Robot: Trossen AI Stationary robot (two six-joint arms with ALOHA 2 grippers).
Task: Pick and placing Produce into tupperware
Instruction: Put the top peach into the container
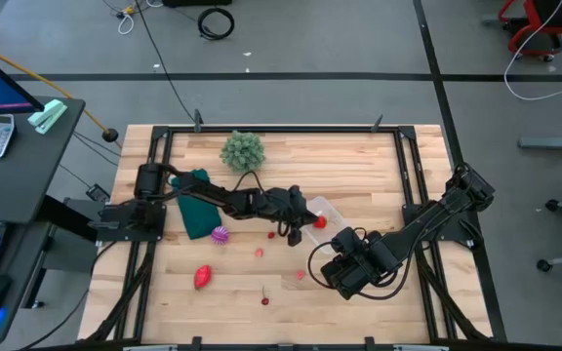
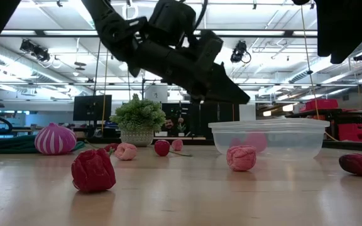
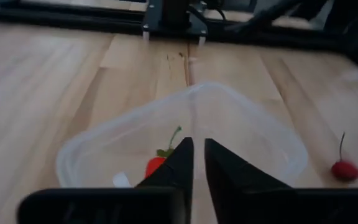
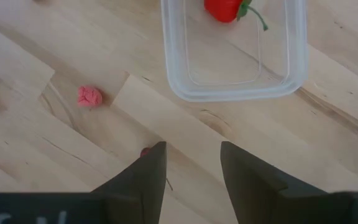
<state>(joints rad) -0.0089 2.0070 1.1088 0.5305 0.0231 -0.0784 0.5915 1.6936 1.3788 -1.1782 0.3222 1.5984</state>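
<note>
On the wooden bench (image 1: 359, 292), the left gripper (image 3: 197, 163) is held over the tupperware (image 3: 253, 134), fingers slightly parted and empty, a strawberry (image 3: 156, 165) lying released beneath; the right gripper's (image 4: 191, 171) fingers are half-open, empty, waiting nearby.

Red strawberry (image 3: 155, 166) inside clear tub (image 3: 253, 124)

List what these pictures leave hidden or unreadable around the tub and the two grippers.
- Clear tub, left wrist view: its near side and part of the red piece inside sit behind the left gripper fingers.
- Tub, right wrist view: its far end is cut by the picture's edge, above the right gripper.
- High view: the left arm covers part of the tub, so its contents cannot be counted.
- Low view: the right gripper is cut off at the edge.
</note>
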